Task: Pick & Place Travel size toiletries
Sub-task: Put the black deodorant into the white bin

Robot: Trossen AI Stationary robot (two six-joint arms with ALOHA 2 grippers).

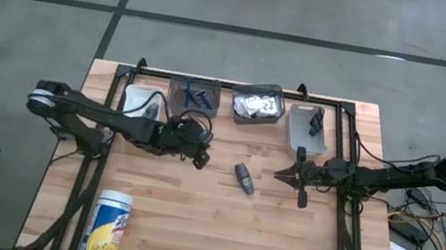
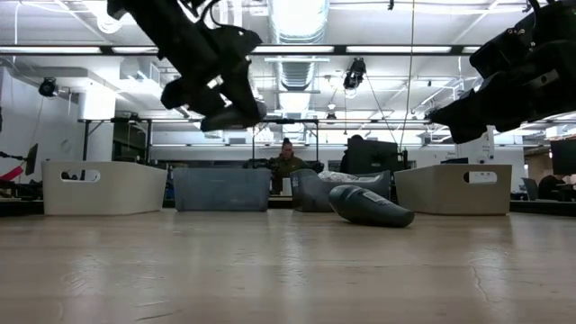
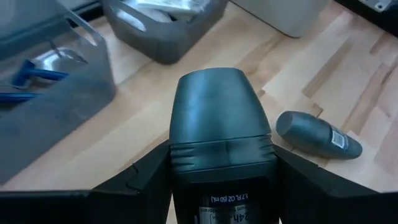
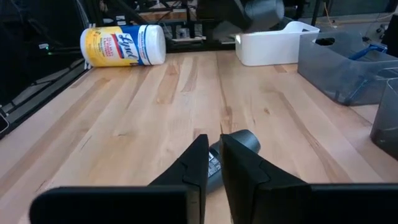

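The left gripper (image 1: 199,157) hangs above mid-desk, pinching a dark grey tube (image 3: 221,130) lifted off the wood. The right gripper (image 1: 298,179), fingers pressed together, hangs above the desk, to the side of another tube (image 1: 243,177) lying mid-desk with bare wood around it.

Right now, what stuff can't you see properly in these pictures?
- White bin: in the high view the left arm covers part of it, so its contents stay unknown.
- Held grey tube: the left wrist view's bottom edge cuts its label, and the left gripper hides its sides.
- Grey tube on the table: in the right wrist view the right gripper covers its middle.
- Packets bin: too small to count the packets.
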